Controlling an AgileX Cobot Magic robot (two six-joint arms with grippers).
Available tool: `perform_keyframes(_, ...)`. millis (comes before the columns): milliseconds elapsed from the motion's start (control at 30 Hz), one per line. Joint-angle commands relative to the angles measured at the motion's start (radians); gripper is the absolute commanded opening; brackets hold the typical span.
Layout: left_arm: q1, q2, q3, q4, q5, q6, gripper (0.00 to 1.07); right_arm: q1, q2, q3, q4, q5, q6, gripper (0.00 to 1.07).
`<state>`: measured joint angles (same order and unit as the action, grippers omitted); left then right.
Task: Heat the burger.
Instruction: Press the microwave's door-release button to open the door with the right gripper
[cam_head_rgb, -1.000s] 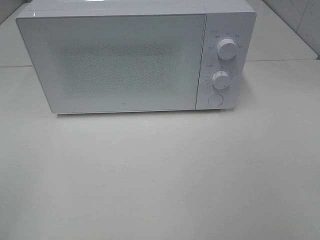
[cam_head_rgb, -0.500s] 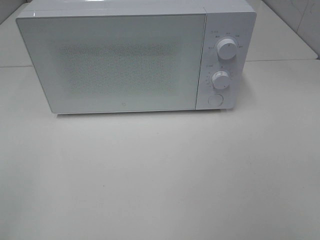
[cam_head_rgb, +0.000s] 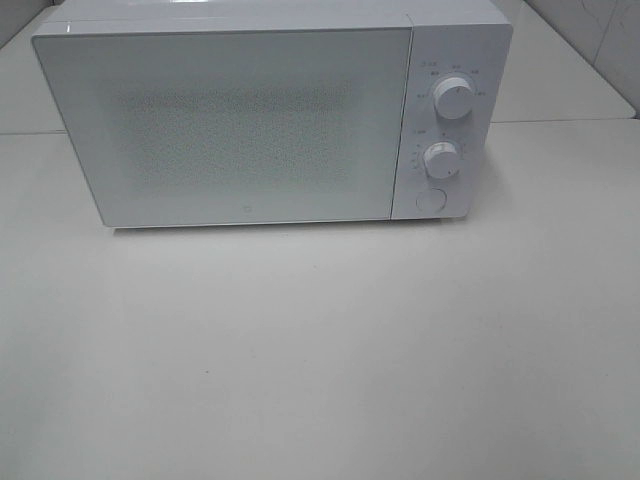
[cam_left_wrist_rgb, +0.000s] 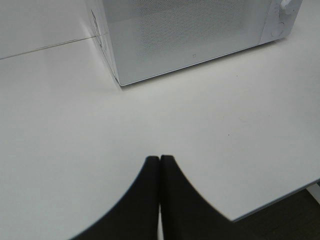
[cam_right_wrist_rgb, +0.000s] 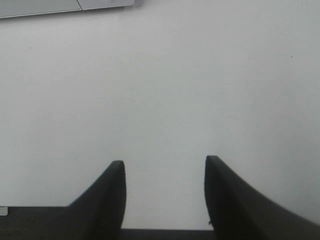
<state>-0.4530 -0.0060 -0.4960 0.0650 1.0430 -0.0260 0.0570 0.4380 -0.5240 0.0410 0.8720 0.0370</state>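
None of the three views shows the burger, so where it lies cannot be told. Closest to hand stands a white microwave (cam_head_rgb: 270, 115) at the back of the pale counter (cam_head_rgb: 320, 350), its door (cam_head_rgb: 230, 125) shut, with two knobs (cam_head_rgb: 455, 99) and a round button (cam_head_rgb: 431, 200) on the right panel. Well short of it, the left gripper (cam_left_wrist_rgb: 160, 159) hangs over the counter, aimed toward the microwave's front corner, jaws pressed together and empty. Over bare counter, the right gripper (cam_right_wrist_rgb: 164, 161) holds its jaws parted around nothing.
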Motion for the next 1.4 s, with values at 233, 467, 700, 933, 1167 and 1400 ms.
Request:
perform_keyframes(233, 0.004, -0.018, 0.002, -0.007, -0.009, -0.004, 0.00, 0.004, 0.133, 0.006, 0.003, -0.405, -0.016, 0.17)
perform_keyframes(467, 0.004, -0.018, 0.002, -0.007, -0.009, -0.004, 0.00, 0.004, 0.340, 0.029, 0.003, -0.671, -0.016, 0.00)
perform_keyframes(700, 0.004, -0.018, 0.002, -0.007, -0.009, -0.004, 0.00, 0.004, 0.576, 0.029, 0.000, -0.926, -0.044, 0.00)
perform_keyframes(933, 0.004, -0.018, 0.002, -0.007, -0.009, -0.004, 0.00, 0.004, 0.728, 0.029, 0.005, -1.174, -0.023, 0.00)
perform_keyframes(1167, 0.004, -0.018, 0.002, -0.007, -0.009, -0.004, 0.00, 0.004, 0.943, 0.029, -0.015, -1.454, -0.009, 0.00)
perform_keyframes(1400, 0.004, -0.018, 0.002, -0.007, -0.009, -0.004, 0.00, 0.056, 1.167, 0.029, -0.235, -1.666, 0.141, 0.00)
